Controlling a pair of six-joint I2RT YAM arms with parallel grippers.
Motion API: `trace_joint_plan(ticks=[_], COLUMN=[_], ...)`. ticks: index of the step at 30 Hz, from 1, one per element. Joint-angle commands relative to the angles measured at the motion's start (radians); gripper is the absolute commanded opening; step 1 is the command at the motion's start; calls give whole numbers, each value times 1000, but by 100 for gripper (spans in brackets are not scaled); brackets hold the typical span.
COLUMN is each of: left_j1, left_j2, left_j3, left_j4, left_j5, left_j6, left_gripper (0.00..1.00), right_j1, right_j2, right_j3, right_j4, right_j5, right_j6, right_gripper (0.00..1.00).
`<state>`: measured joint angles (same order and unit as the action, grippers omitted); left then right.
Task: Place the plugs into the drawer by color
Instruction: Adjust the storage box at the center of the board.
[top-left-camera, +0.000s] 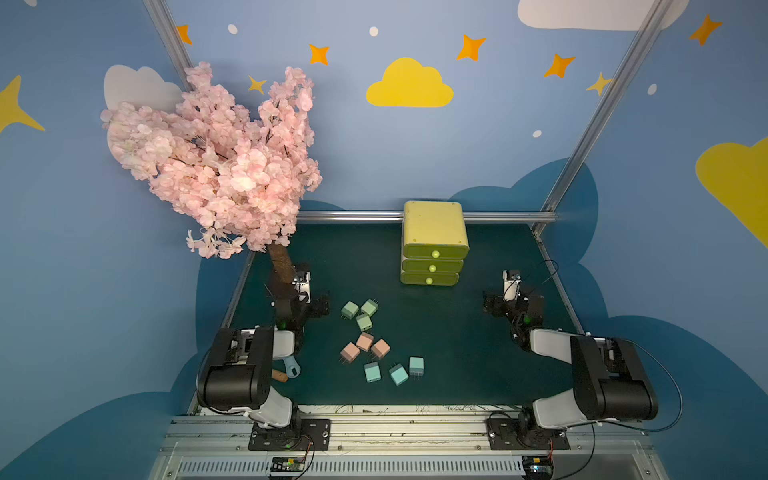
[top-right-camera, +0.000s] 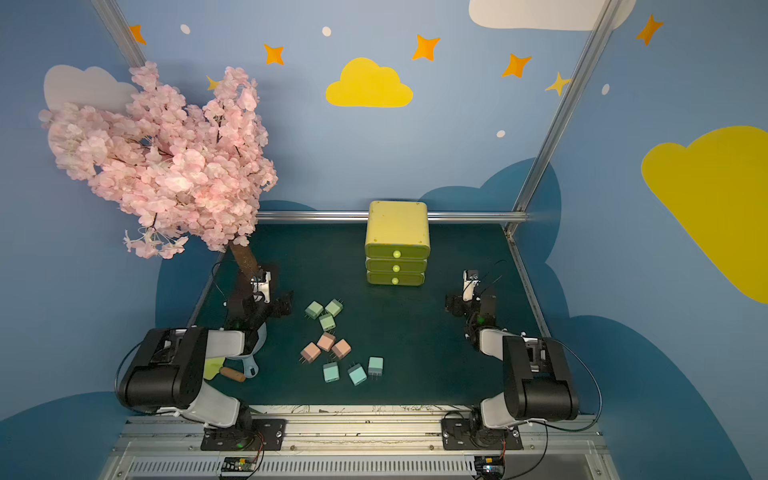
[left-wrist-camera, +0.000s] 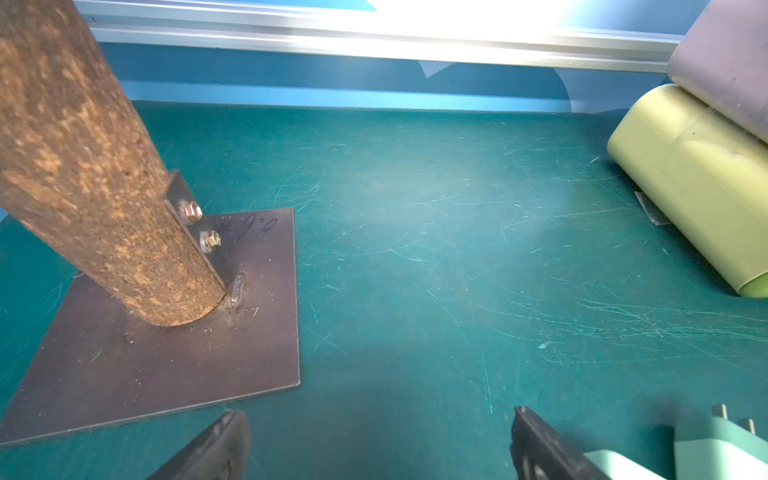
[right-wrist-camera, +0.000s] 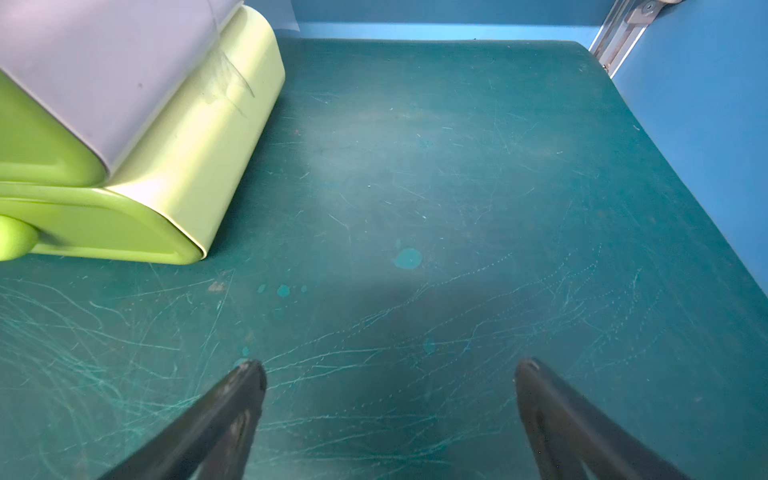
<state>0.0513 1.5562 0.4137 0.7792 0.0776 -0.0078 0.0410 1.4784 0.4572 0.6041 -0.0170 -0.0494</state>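
L wrist view alone shows steel base plate (left-wrist-camera: 166, 374) w/ two bolts under tree trunk (left-wrist-camera: 83, 166); top views hide it. plugs (top-left-camera: 365, 341): nine rounded cubes, 3 green, 3 pink, 3 blue, grouped by color mid-mat (top-left-camera: 457, 353). drawer (top-left-camera: 432, 249): yellow-green, 3 tiers pushed in, at 1 o'clock of plugs. left gripper (left-wrist-camera: 378, 415): fingers spread, empty, 9 o'clock of green plugs (top-left-camera: 363, 322). right gripper (right-wrist-camera: 390, 365): spread, empty, 3 o'clock, well apart.

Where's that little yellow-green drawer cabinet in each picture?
In a top view: the drawer, mid-back on the mat, behind the plugs.
In a top view: the drawer, same spot.
Left wrist: the drawer, across from the tree trunk.
Right wrist: the drawer, one corner and knob.
Shared: the mat.
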Motion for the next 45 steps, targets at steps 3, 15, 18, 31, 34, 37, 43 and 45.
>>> trace_joint_plan(ticks=[3, 15, 18, 31, 34, 37, 43, 45], left_j1=[-2, 1, 2, -207, -298, -338, -430, -477], left_j2=[-19, -20, -17, -260, -337, -410, -394, -324], left_j3=[-9, -8, -8, 206, 211, 246, 435, 551], left_j4=[23, 23, 23, -565, -594, -659, -898, -1011], left_j5=[1, 3, 4, -427, -476, -478, -447, -501], left_j6=[-3, -4, -6, -56, -99, -158, -314, -334], left_gripper=[100, 100, 100, 100, 100, 100, 100, 100], right_j1=[3, -7, -6, 138, 169, 171, 171, 171], right_j2=[-5, -4, -4, -281, -345, -412, -450, -412], right_j3=[19, 18, 19, 275, 329, 350, 408, 474], right_j4=[-17, -18, -17, -564, -663, -719, -769, -818], right_j5=[6, -11, -10, 454, 444, 323, 155, 89], right_j6=[-4, 1, -1, 208, 237, 298, 361, 365], right_gripper=[98, 98, 98, 98, 98, 98, 98, 98])
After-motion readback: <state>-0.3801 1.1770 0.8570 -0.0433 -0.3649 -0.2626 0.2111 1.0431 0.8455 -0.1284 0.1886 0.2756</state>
